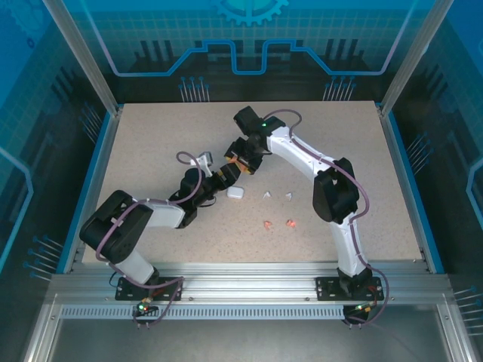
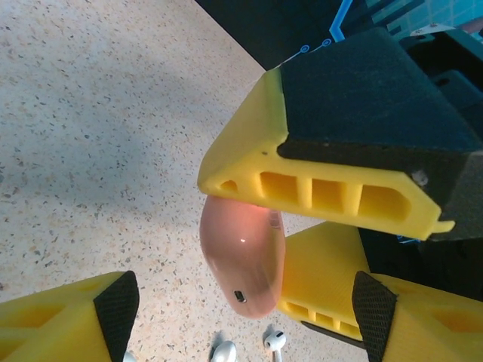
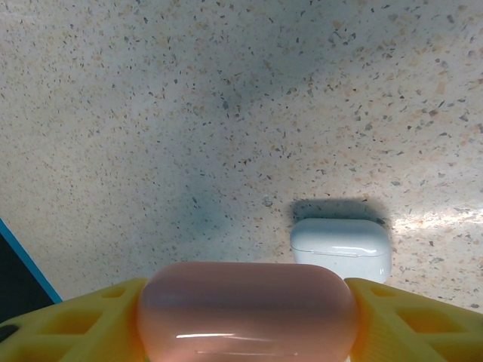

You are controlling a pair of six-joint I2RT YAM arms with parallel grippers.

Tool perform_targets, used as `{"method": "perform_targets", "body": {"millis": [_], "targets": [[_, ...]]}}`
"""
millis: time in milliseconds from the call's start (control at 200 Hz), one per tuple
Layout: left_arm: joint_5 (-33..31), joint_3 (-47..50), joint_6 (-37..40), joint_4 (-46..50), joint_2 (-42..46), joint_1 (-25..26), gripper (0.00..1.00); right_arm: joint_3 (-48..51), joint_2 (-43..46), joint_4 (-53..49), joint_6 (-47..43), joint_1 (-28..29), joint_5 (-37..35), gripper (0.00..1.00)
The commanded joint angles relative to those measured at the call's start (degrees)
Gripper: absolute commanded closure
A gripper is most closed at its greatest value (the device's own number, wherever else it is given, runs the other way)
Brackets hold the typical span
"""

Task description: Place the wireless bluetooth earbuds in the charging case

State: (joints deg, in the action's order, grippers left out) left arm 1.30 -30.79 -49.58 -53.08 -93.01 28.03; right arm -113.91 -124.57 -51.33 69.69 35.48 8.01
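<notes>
My right gripper (image 3: 245, 320) is shut on a salmon-pink charging case (image 3: 245, 309) and holds it above the table by its two ends. In the left wrist view the same pink case (image 2: 243, 256) hangs between the right gripper's yellow fingers (image 2: 324, 177). My left gripper (image 2: 245, 324) stands open around the pink case, its pads apart from it on both sides. In the top view both grippers meet at mid-table, the left (image 1: 224, 177) and the right (image 1: 243, 160). Two white earbuds (image 1: 266, 194) (image 1: 289, 196) and two pink earbuds (image 1: 266, 224) (image 1: 290, 223) lie loose on the table.
A shut white charging case (image 1: 235, 193) lies just below the grippers, seen also in the right wrist view (image 3: 341, 247). The white earbuds (image 2: 275, 341) lie close under the pink case. The speckled table (image 1: 151, 151) has blue rails at its sides.
</notes>
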Motion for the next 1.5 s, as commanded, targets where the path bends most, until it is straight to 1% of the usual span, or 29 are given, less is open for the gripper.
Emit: {"method": "perform_targets", "body": {"millis": [0,175,355,465,655,1145,1396,1496], "targets": [[0.1,-1.7,0.2,-2.4,-1.0,0.4,0.25,-1.6,-1.0,0.0,0.8,0.6,1.0,0.36],[0.1,-2.0,0.1,-2.0,-1.3,0.4,0.3,-0.9,-0.8,0.3,0.8,0.8,1.1,0.36],[0.1,-2.0,0.0,-2.0,-1.6,0.4,0.42,-0.1,-0.5,0.8,0.9,0.9,1.4,0.36],[0.4,-2.3,-0.2,-2.1,-1.9,0.4,0.45,0.0,-0.3,1.0,0.9,0.9,1.5,0.36],[0.7,-2.8,-0.4,-2.1,-2.4,0.4,0.56,0.1,-0.1,1.3,1.0,0.9,1.7,0.36],[0.5,-3.8,-0.6,-1.9,-3.4,0.4,0.56,1.3,0.4,2.0,1.1,1.1,2.1,0.36],[0.4,-3.3,-0.8,-2.0,-3.8,0.4,0.62,1.4,0.4,2.4,1.1,1.2,2.1,0.36],[0.3,-3.2,-0.8,-2.1,-3.7,0.4,0.7,1.2,0.3,2.4,1.1,1.1,2.2,0.36]]}}
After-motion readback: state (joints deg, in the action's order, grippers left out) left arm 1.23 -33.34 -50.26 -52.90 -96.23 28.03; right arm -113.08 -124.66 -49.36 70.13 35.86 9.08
